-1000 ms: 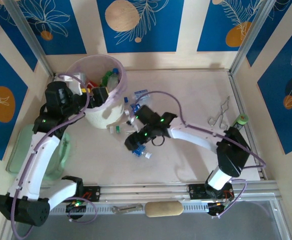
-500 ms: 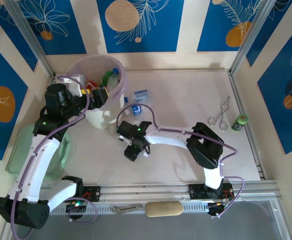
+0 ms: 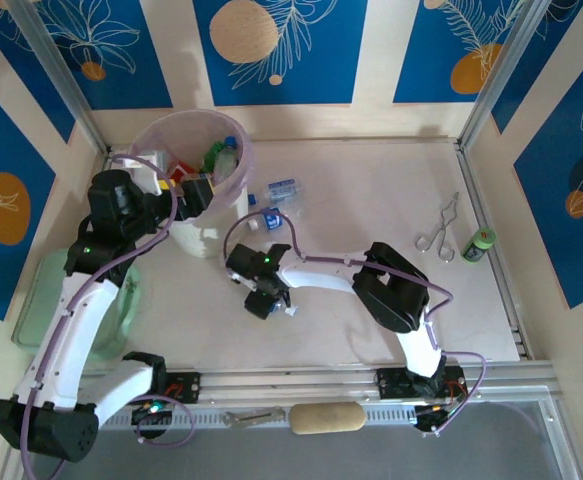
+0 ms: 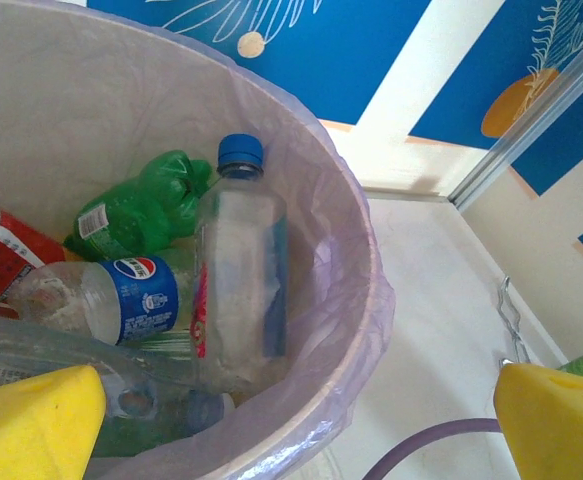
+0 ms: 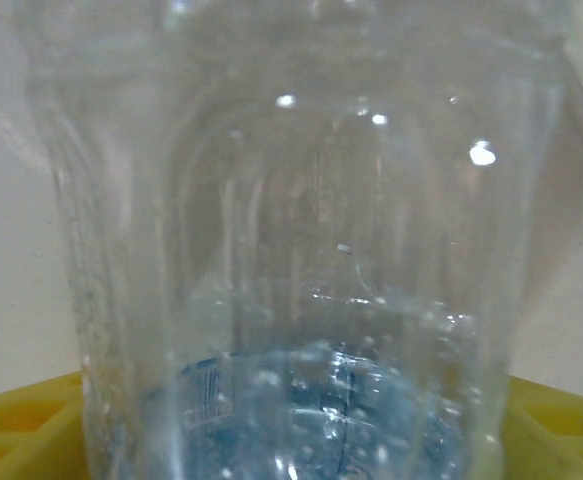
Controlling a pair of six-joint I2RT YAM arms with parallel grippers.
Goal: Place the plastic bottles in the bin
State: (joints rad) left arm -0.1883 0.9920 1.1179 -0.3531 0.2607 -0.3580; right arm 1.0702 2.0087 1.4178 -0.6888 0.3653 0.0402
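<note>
Plastic bottle [image 5: 291, 250] on the tabletop [image 3: 371, 190] at five o'clock from the bin [image 3: 211, 235], bracketed by the right claw [image 3: 263, 298] with pinch impossible to confirm: close gently on mid-body, lift above the rim, steer around the wide-spread left claw [image 4: 293, 425].

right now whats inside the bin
Inside the bin: a clear blue-capped bottle, a green bottle, a blue-labelled one and a red-labelled one. More lie beneath, mostly covered; the bottom is hidden.

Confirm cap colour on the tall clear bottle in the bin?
Blue; the cap shows best in the left wrist view.
</note>
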